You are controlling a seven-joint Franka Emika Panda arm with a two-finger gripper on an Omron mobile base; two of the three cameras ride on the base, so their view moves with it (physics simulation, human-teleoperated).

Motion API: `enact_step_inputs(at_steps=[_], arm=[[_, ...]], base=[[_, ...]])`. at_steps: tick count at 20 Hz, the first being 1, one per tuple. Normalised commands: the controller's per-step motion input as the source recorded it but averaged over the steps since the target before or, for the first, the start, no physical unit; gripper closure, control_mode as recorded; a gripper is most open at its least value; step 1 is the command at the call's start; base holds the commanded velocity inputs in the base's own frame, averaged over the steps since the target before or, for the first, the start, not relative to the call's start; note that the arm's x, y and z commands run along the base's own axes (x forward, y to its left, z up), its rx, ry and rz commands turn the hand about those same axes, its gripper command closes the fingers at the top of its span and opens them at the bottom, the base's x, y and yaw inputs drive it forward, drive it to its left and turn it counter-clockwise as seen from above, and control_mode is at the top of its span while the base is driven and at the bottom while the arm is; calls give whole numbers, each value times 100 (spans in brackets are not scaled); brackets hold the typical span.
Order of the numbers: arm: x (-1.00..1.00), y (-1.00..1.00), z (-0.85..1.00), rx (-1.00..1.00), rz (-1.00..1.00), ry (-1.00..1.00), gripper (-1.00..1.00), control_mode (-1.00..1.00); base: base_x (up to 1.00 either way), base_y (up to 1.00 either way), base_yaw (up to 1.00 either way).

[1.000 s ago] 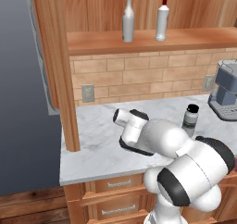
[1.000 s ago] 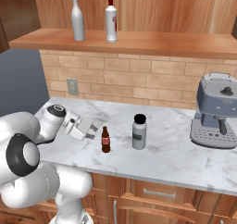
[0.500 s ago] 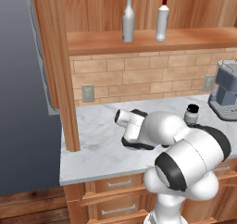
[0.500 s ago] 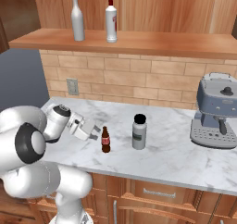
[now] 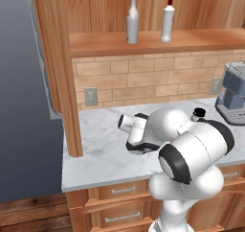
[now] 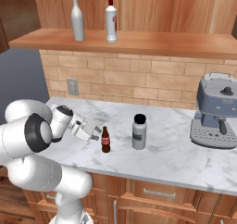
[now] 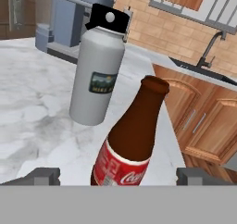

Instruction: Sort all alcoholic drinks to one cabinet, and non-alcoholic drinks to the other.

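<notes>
Since the earlier frames the white arm has extended its two-finger gripper (image 6: 98, 134) across the marble counter (image 6: 185, 163) until its tips sit just beside the small dark brown cola bottle with the red label (image 6: 106, 140); the bottles and the base cameras have not shifted. Jaws stand wide open, holding nothing. From the hand camera the cola bottle (image 7: 131, 140) rises between the two dark fingertips (image 7: 42, 176), one tip on each side of its labelled body, and contact cannot be confirmed. Just beyond the cola bottle, further along the gripper's line of reach, stands the short grey bottle with a black cap (image 6: 139, 132), upright and apart from it; the same bottle (image 7: 98, 66) shows directly ahead in the hand camera. Further past it sits the blue-grey espresso machine (image 6: 216, 110) on the counter. High above the gripper, on the open shelf of the reddish-brown wood wall cabinet (image 6: 139, 41), the tall silver-grey wine-shaped bottle (image 6: 77, 19) and the tall white bottle with a red cap (image 6: 110, 20) stand upright, near each other but not touching. A grey wall outlet (image 6: 72, 86) is set in the brick backsplash behind the arm.
</notes>
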Motion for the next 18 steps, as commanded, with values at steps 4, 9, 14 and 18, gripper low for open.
enact_step_inputs(at_steps=[4, 9, 14, 18], arm=[[0, -13, -4, 0, -2, 0, -100, -100], [0, -16, -1, 0, -3, 0, -100, -100], [0, -12, -4, 0, 0, 0, -100, -100], [0, -9, -8, 0, 0, 0, -100, -100]], base=[[0, 0, 0], [0, 0, 0], [0, 0, 0], [0, 0, 0]])
